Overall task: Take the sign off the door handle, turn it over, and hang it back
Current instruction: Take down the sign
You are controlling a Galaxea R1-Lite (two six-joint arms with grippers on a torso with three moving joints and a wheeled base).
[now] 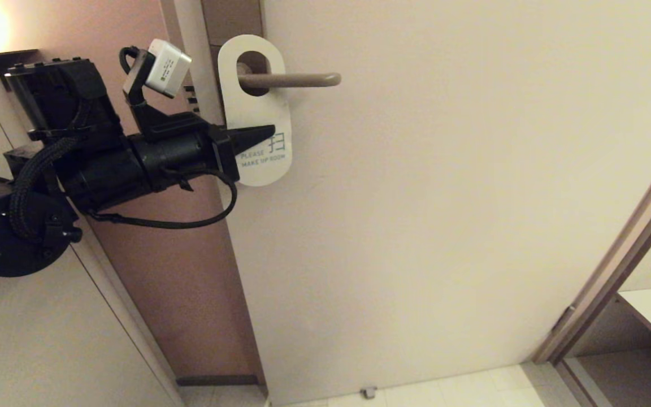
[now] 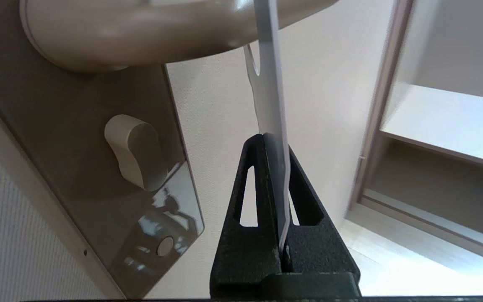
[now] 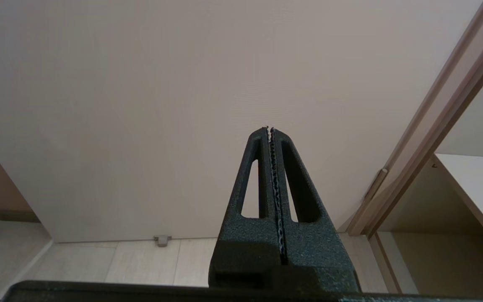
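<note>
Left pincer (image 1: 266, 134) clamped flat on lower half of sign (image 1: 255, 107), white "MAKE UP ROOM" face outward. Sign's oval hole on door handle (image 1: 291, 80), at 12 o'clock from pincer. Step, as judged: either just rehung or about to lift off, cannot tell. If removing, next slide card toward 3 o'clock off lever tip. Right pincer (image 3: 270, 131) idle, closed empty, facing bare door.

The left hand (image 1: 266, 135) hides part of the sign's (image 1: 249, 113) printed text.
</note>
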